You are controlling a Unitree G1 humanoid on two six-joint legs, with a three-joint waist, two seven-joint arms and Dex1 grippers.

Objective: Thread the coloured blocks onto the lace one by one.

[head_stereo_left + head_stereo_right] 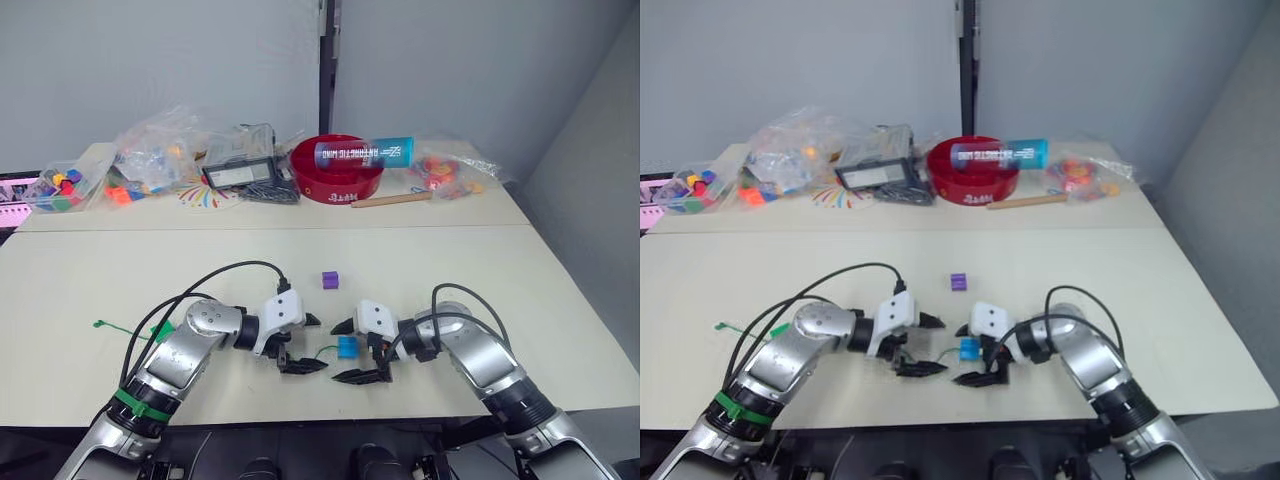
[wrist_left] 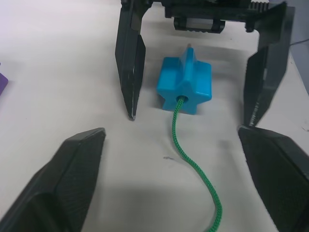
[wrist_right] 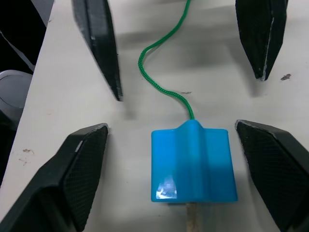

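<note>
Lace [image 2: 193,164] already runs through the cyan block [image 2: 185,86], which rests on the table [image 1: 450,270] between the two facing pincers. Left pincer [image 1: 301,343] and right pincer [image 1: 352,352] both stand wide, holding nothing. Judged best: pinch the tan tip [image 3: 191,220] with the right pincer and draw it through before fetching the purple block [image 1: 330,280].

A cyan-blue block [image 3: 193,164] sits on the pale cream counter [image 1: 560,300], threaded by a green lace [image 2: 193,164] of braided weave with a pale tan tip [image 3: 192,220]. A purple block [image 1: 330,280] lies apart. Both grippers, left [image 1: 305,343] and right [image 1: 348,352], have black jaws and white housings. At the back stand a red bowl [image 1: 340,165] and a clear tube with a teal cap [image 1: 365,152].
</note>
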